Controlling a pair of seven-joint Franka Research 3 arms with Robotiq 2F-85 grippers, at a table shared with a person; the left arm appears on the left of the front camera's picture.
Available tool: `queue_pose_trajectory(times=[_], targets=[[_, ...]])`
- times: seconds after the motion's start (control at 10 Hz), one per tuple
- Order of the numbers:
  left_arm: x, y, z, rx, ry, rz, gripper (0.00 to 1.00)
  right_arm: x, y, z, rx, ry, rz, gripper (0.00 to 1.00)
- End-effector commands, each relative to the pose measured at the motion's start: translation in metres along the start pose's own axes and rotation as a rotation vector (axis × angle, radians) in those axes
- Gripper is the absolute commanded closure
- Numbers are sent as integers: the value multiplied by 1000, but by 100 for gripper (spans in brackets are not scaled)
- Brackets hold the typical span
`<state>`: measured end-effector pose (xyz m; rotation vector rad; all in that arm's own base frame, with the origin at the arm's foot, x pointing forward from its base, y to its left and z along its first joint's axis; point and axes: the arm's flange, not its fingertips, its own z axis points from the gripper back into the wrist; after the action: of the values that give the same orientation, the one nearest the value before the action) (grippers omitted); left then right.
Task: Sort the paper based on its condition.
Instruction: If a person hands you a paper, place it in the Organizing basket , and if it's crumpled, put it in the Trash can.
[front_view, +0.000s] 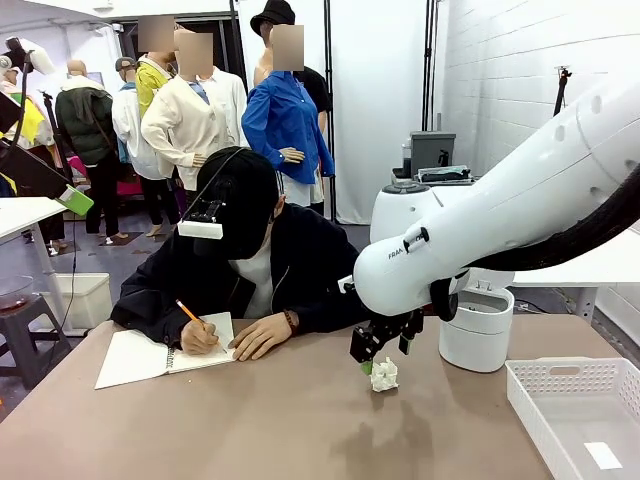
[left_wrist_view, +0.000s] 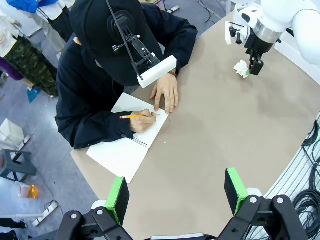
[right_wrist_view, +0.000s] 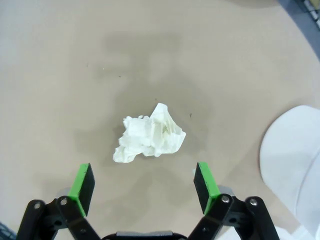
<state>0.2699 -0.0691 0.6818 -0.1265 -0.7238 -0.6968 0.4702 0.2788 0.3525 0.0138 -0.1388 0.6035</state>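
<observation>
The right tool (right_wrist_view: 143, 171) hangs released, its green rubbery pads spread to either side of the paper (right_wrist_view: 150, 140) (a creased, lumpy white wad). The paper lies on the matte tan table (right_wrist_view: 60, 60) toward the far edge, near a smooth round white bin (front_view: 477, 330). The left tool (left_wrist_view: 176, 192) is likewise released, high above the table.

Paper (front_view: 384, 374), white, crumpled into a small loose wad, irregular creases and folds, lying free on the tan counter (front_view: 250, 420), right of centre, closer to the far edge than the near edge
</observation>
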Motion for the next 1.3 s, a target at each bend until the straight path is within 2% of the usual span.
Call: queue_pose_trajectory(times=[0.0,0.4,0.8,1.2], targets=[[0,0,0,2,3,0,0,6,-7,-18,-44,28,-14,0],[0,0,0,2,3,0,0,11,-13,-53,32,105,-6,0],[0,0,0,2,3,0,0,15,-12,-65,38,100,-5,0],[0,0,0,2,3,0,0,26,-7,-60,56,75,16,0]])
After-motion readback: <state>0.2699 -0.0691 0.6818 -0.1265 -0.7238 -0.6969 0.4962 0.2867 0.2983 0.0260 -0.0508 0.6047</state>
